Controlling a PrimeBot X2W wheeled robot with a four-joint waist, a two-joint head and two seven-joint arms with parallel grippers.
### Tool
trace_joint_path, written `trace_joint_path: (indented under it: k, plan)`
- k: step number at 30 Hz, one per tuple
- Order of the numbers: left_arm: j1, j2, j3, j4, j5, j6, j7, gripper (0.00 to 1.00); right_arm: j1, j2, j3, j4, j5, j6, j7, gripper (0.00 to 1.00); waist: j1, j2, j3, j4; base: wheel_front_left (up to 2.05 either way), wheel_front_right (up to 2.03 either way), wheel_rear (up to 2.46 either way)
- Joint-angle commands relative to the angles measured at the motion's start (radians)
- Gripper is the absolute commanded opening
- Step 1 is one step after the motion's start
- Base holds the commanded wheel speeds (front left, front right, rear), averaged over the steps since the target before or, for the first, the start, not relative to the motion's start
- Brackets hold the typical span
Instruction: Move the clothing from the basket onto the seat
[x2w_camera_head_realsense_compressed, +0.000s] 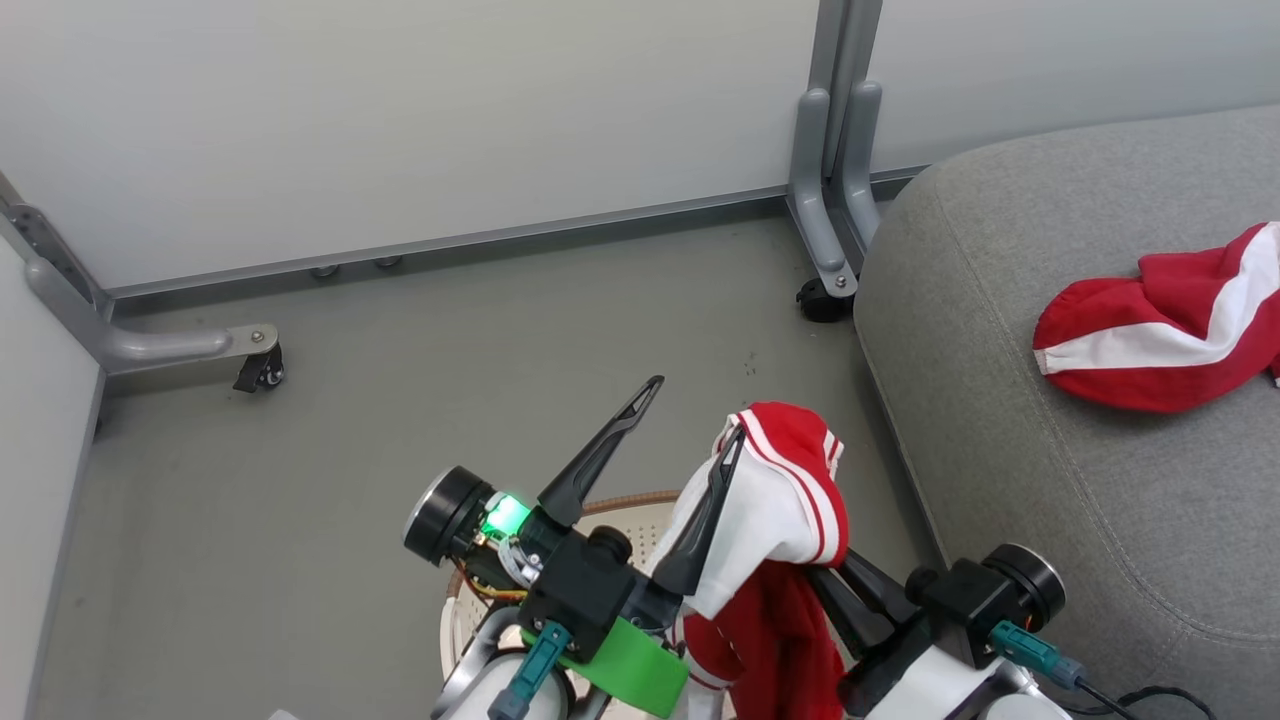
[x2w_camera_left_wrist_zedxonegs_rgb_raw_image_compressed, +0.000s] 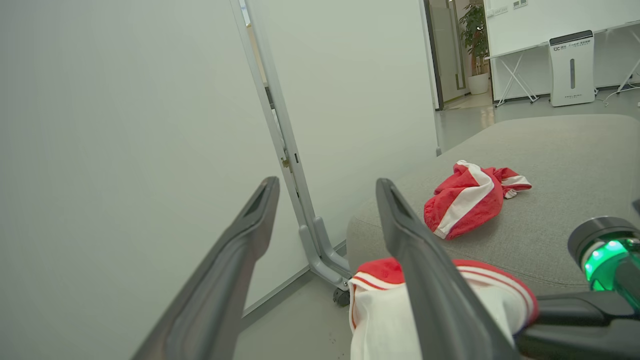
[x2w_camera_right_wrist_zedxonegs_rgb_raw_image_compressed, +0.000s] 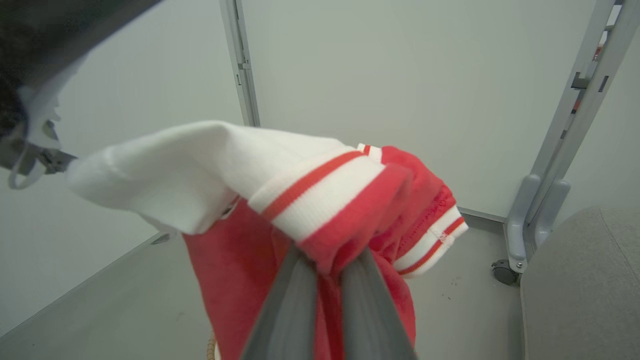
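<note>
**Right gripper holds a garment up over the basket**

Pinched tight between the two fingers of the right gripper (x2w_camera_right_wrist_zedxonegs_rgb_raw_image_compressed: 327, 262) is a bunched red-and-white garment (x2w_camera_head_realsense_compressed: 785, 490). It hangs above the basket (x2w_camera_head_realsense_compressed: 628, 500), whose brown rim peeks out under the arms. The left gripper (x2w_camera_head_realsense_compressed: 697, 407) is spread wide with nothing between its fingers, and one finger is above the garment's white panel. To the right is the grey seat (x2w_camera_head_realsense_compressed: 1050, 500). A second red garment (x2w_camera_head_realsense_compressed: 1160, 335) with a white stripe lies crumpled on top of it, well apart from the held one. A partition's castered foot (x2w_camera_head_realsense_compressed: 825, 290) stands on the grey floor (x2w_camera_head_realsense_compressed: 400, 400) beside the seat's corner.
</note>
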Motion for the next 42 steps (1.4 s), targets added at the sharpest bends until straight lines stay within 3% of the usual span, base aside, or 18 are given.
trace_joint_path:
  k: [1,12,27,38,42]
  plan:
    - [0.010,-0.001,0.006,0.002,-0.001,-0.001,0.000,1.00,0.003,-0.004,-0.004,-0.006,0.002,-0.002,0.000,0.00,0.0000,0.0000,0.001,-0.001,0.00,0.00,0.00]
    - [0.041,-0.006,0.025,0.025,-0.057,-0.035,0.000,1.00,-0.011,0.021,-0.084,-0.049,0.016,-0.002,0.000,0.00,0.0000,0.0000,0.031,-0.049,0.00,0.00,0.00]
    - [0.025,0.045,0.036,0.015,-0.026,-0.124,0.000,1.00,-0.044,0.065,-0.234,-0.223,0.005,-0.002,0.000,0.00,0.0000,0.0000,0.179,-0.272,0.00,0.00,0.00]
    - [-0.009,0.117,0.013,0.053,-0.017,-0.154,0.000,1.00,0.024,0.113,-0.319,-0.318,-0.007,-0.002,0.000,0.00,0.0000,0.0000,0.307,-0.437,0.00,0.00,0.00]
    - [-0.034,0.143,-0.022,0.071,-0.027,-0.160,0.000,1.00,0.052,0.134,-0.369,-0.349,-0.014,-0.002,0.000,0.00,0.0000,0.0000,0.347,-0.452,0.00,0.00,0.00]
